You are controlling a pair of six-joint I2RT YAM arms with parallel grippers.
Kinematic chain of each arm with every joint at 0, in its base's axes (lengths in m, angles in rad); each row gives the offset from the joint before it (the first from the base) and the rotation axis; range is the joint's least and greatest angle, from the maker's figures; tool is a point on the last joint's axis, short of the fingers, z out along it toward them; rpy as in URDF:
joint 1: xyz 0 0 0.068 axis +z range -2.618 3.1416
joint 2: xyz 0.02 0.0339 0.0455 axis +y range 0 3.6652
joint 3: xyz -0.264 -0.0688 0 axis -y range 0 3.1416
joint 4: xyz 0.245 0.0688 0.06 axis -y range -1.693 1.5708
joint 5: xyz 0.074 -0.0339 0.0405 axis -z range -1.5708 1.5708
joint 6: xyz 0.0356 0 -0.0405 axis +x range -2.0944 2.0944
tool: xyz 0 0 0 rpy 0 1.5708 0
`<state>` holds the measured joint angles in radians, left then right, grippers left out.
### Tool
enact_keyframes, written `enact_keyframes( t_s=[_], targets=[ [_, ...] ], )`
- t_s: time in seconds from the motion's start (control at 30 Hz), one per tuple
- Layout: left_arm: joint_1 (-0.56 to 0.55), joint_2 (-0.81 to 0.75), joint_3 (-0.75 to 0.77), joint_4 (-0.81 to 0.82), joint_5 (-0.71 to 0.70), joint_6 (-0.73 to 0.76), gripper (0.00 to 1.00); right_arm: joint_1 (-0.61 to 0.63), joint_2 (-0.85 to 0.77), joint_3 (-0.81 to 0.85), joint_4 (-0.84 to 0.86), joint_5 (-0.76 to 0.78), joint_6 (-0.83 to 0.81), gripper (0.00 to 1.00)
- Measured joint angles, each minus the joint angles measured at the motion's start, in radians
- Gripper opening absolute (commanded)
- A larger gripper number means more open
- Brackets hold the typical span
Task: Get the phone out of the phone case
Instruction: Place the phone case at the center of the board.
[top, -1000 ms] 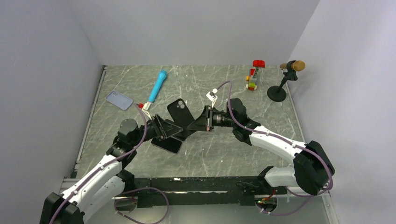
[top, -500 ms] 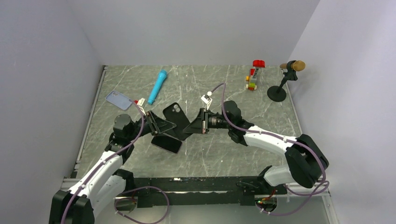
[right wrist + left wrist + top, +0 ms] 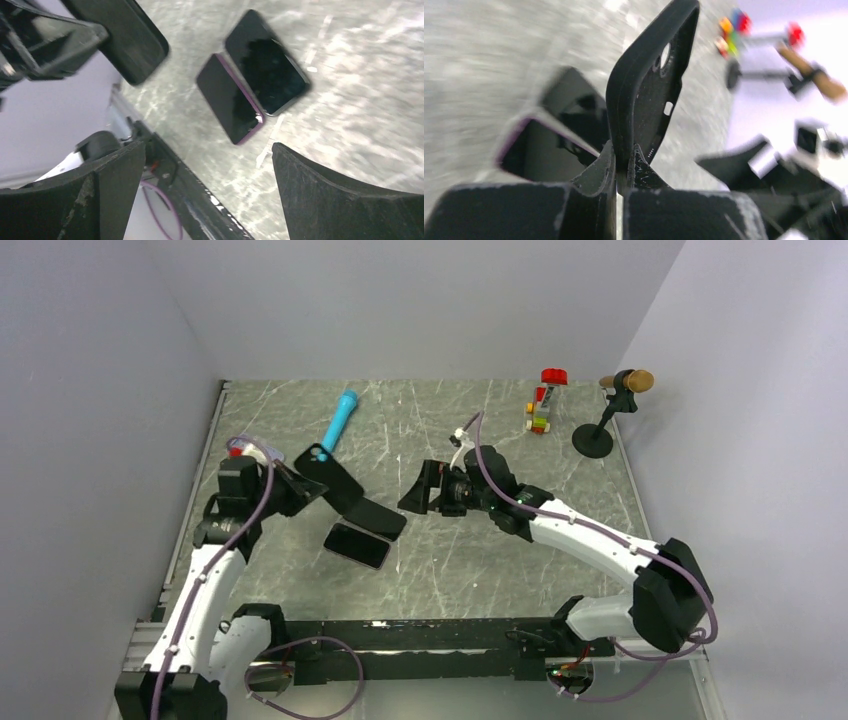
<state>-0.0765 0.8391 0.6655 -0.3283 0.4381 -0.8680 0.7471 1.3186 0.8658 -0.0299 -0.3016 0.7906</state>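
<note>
The left gripper [image 3: 300,484] is clamping its jaws on one end of the matte black rubbery phone case [image 3: 649,85], holding it tilted in the air above the left part of the grey marbled tabletop [image 3: 560,490]. The case is showing an empty hollow inside, rounded corners, a raised rim, and a round hole with a small square cutout near its far end. Just beside and below it, the glossy black phone [image 3: 375,517] is lying flat, a small gap away from a second dark phone with a purple edge [image 3: 357,545]. The right gripper [image 3: 412,492] is hovering nearby, jaws spread wide, holding nothing.
</note>
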Motion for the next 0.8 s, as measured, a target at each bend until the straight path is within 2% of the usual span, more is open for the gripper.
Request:
enact_keyframes(
  t_s=[0.17, 0.3, 0.4, 0.63, 0.8],
  targets=[
    [0.175, 0.038, 0.053, -0.183, -0.253, 0.048, 0.00, -0.002, -0.047, 0.000, -0.116, 0.100, -0.029, 1.00],
    [0.314, 0.113, 0.053, -0.209, -0.353, 0.081, 0.00, -0.002, -0.058, 0.000, -0.146, 0.122, -0.036, 1.00],
    [0.390, 0.238, 0.081, -0.214, -0.423, 0.106, 0.00, -0.006, -0.058, 0.000, -0.151, 0.117, -0.037, 0.99],
    [0.480, 0.555, 0.272, -0.216, -0.473, 0.183, 0.00, -0.007, -0.100, 0.000, -0.165, 0.111, -0.039, 0.99],
    [0.535, 0.690, 0.333, -0.177, -0.474, 0.204, 0.00, -0.013, -0.168, 0.000, -0.179, 0.113, -0.042, 0.99]
  ],
)
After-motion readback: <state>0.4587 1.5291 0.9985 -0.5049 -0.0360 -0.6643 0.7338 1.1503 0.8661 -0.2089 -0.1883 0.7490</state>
